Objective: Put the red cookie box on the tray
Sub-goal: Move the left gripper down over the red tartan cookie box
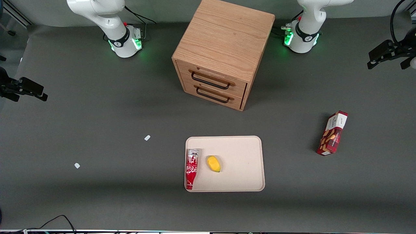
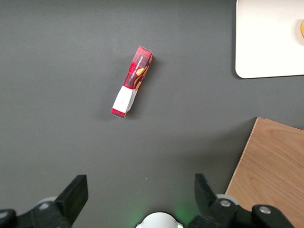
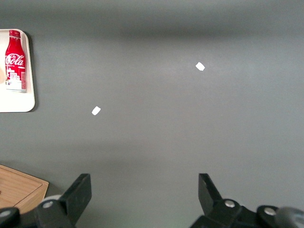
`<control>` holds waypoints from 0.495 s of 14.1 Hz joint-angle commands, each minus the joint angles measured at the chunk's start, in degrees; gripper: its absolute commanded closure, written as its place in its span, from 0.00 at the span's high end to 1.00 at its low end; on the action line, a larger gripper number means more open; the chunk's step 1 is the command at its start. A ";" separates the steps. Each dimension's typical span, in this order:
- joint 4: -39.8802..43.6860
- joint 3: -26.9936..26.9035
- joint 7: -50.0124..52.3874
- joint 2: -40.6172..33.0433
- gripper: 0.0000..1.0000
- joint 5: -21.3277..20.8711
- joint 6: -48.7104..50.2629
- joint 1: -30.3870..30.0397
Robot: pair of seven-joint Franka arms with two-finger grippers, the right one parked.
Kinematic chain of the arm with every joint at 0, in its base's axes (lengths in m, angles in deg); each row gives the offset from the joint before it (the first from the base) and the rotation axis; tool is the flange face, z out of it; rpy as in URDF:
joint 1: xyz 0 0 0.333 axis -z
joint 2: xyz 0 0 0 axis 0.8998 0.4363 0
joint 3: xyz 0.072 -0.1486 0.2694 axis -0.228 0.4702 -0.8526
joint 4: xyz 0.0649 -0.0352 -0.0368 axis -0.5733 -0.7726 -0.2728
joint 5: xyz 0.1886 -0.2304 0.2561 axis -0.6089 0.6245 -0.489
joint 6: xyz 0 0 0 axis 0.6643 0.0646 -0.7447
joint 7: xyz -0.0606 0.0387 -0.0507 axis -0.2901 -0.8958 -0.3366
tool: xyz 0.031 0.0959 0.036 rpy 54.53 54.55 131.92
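Dark grey table (image 1: pixel 97 113): red cookie box (image 1: pixel 332 133) flat, well apart from tray (image 1: pixel 247 152). Gripper (image 2: pixel 140 192) raised above the table, fingers spread, empty.

The dark grey table (image 1: pixel 97 113) carries a light wooden two-drawer cabinet (image 1: pixel 221 52), farthest from the front camera, with both drawers shut and black bar handles. Nearer the camera, a red-and-white cola bottle (image 1: pixel 191 169) lies on its side. A small yellow oval fruit (image 1: pixel 214 163) lies just beside it, not touching. Two small white scraps (image 1: pixel 147 137) (image 1: pixel 77 165) lie toward the parked arm's end.
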 commanded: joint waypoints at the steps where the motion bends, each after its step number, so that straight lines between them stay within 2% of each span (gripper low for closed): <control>1: 1.84 0.66 0.29 0.62 1.00 -0.49 1.81 -0.75; 7: -0.44 0.66 -1.37 5.89 1.00 -0.58 -3.36 -0.75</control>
